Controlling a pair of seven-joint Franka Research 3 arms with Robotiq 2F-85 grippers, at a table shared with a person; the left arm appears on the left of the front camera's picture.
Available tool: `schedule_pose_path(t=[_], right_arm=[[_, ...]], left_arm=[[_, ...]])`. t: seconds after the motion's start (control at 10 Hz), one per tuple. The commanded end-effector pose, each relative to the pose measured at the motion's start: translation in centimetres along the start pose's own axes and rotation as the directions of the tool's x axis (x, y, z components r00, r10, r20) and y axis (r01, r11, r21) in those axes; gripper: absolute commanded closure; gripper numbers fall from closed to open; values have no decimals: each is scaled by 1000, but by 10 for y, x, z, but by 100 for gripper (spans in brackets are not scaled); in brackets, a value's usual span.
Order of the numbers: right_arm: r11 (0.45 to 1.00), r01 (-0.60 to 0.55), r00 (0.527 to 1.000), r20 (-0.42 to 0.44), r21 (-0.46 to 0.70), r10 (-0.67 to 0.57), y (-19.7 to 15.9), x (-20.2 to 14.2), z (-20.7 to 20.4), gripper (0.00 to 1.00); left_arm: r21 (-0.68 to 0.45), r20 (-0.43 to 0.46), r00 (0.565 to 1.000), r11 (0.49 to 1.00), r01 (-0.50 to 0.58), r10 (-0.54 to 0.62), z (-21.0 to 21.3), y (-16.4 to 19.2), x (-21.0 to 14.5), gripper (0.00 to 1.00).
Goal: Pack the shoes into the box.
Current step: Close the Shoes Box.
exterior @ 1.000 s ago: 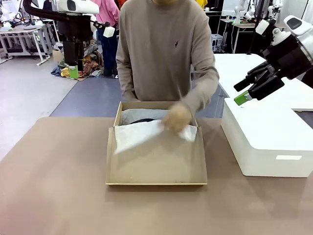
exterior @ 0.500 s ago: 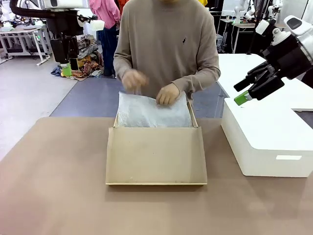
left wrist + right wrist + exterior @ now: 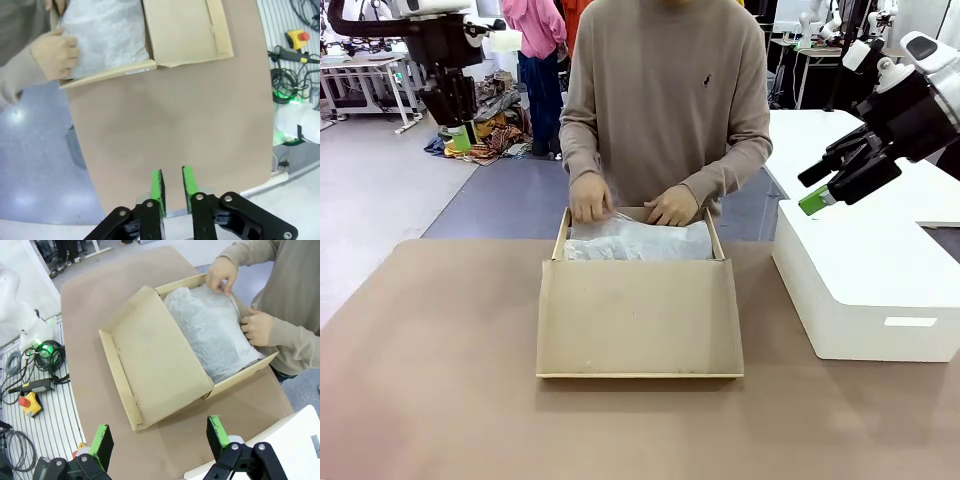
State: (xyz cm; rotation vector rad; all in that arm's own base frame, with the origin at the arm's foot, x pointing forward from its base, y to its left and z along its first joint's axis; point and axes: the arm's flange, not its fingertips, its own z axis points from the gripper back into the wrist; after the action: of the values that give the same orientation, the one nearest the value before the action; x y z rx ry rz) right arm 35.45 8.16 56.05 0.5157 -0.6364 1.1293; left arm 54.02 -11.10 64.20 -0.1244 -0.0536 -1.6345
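Note:
The brown cardboard box (image 3: 638, 325) lies mid-table, its lid flap folded open toward me. Crinkled white tissue paper (image 3: 640, 240) covers its far half, and the shoes are hidden. Both of the person's hands (image 3: 590, 197) press the tissue at the box's far edge. My left gripper (image 3: 460, 135) hangs high at the far left, off the table. The left wrist view shows it (image 3: 172, 172) empty, its green pads only a narrow gap apart, with the box (image 3: 185, 30) far ahead. My right gripper (image 3: 813, 203) hovers open above the right side. The right wrist view shows it (image 3: 159, 429) wide and empty, the box (image 3: 150, 365) below it.
A bigger white rounded box (image 3: 865, 290) stands on the table's right side, under my right gripper. Bare brown tabletop (image 3: 430, 360) spreads left of and in front of the cardboard box. The person stands at the far edge. Cables and an emergency-stop button (image 3: 30, 402) lie beside the table.
The person folded the tissue paper back over the box's far half and now presses it down. My left gripper's jaws have drawn close together. The right arm has not moved.

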Motion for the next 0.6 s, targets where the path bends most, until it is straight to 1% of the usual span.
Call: schedule_pose_path(t=[0.0,0.3,0.4,0.5], right_arm=[[1000,-20,999,37,13,19,-2,1,-2,0],[1000,-20,999,37,13,19,-2,1,-2,0],[1000,-20,999,37,13,19,-2,1,-2,0],[1000,-20,999,37,13,19,-2,1,-2,0]], left_arm=[[19,61,997,999,44,-45,-5,-6,-17,100],[17,144,988,998,60,-62,-17,-2,-39,100],[46,166,985,999,28,-35,-27,-1,-46,100],[42,171,985,999,-7,0,-43,-1,-50,100]])
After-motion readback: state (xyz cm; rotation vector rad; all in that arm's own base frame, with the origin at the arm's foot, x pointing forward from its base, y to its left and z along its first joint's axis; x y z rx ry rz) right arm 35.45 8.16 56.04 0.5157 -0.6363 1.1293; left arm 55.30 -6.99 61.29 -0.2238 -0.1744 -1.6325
